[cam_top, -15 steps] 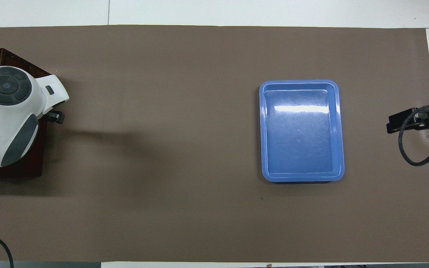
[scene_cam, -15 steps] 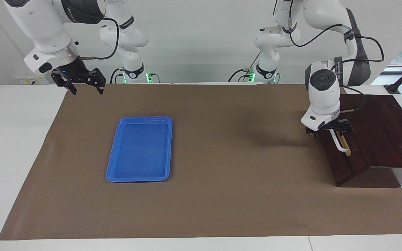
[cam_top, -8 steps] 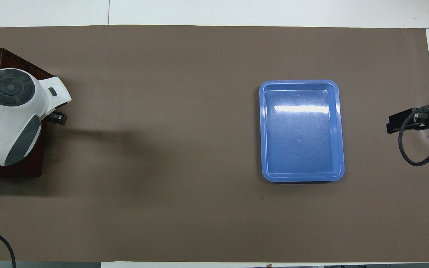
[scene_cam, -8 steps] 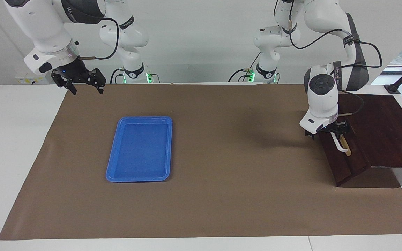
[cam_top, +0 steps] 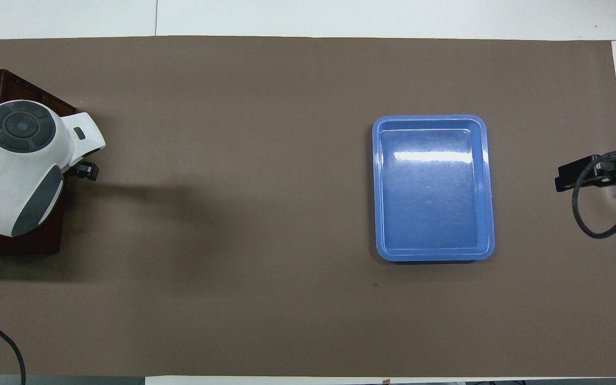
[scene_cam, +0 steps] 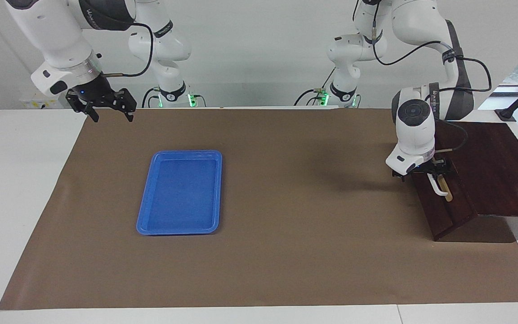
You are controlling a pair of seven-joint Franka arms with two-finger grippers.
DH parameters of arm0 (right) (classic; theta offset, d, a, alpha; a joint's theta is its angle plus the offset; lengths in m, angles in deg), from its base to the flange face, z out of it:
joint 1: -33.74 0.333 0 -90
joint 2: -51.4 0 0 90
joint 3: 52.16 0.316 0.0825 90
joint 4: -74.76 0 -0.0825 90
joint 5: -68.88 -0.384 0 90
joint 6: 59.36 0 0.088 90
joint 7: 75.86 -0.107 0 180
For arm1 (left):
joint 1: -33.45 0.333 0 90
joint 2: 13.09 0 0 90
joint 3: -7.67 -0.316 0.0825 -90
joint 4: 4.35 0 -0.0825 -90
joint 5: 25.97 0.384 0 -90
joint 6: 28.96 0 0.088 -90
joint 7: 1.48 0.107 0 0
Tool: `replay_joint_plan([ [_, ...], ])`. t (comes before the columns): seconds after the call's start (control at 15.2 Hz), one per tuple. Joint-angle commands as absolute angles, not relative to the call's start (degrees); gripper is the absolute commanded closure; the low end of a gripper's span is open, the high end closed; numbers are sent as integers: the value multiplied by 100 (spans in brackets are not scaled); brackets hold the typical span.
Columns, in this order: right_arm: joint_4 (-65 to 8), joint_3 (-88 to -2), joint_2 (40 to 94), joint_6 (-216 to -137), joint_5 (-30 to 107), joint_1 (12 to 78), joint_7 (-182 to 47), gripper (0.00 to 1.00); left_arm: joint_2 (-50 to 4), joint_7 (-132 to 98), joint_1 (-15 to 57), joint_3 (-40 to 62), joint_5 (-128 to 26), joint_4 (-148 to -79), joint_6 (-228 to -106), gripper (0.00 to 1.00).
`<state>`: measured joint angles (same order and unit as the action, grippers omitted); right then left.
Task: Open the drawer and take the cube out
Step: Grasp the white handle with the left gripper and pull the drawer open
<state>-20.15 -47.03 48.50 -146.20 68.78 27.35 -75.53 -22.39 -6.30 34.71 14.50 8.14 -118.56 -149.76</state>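
Note:
The dark reddish-brown cabinet stands at the left arm's end of the table, and its drawer is shut. The drawer front carries a white bar handle on a brass strip. My left gripper hangs low in front of the drawer at the handle's end nearer to the robots, open, its fingers set either side of that end. In the overhead view the left wrist covers the handle. My right gripper waits raised and open over the mat's edge at the right arm's end. The cube is hidden.
A flat blue tray with nothing in it lies on the brown mat, toward the right arm's end. White table shows around the mat's edges.
The left wrist has shifted slightly and tilted, its gripper settling closer at the handle's end. The drawer has not moved. The right arm has stayed still.

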Motion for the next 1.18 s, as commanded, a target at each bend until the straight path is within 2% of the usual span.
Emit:
replay_joint_plan([
  [0.0, -2095, -4627, 4789, -14611, 6826, 2618, -7578, 0, -2337, -755, 3486, 1496, 893, -12010, -15262, 0],
  [0.26, -2095, -4627, 4789, -14611, 6826, 2627, -7578, 0, -2346, -755, 3415, 1514, 884, -12002, -15297, 0],
  [1.12, -2095, -4627, 4789, -14620, 6826, 2618, -7604, 0, -2346, -1150, 2502, 1514, 445, -11940, -15236, 0],
])
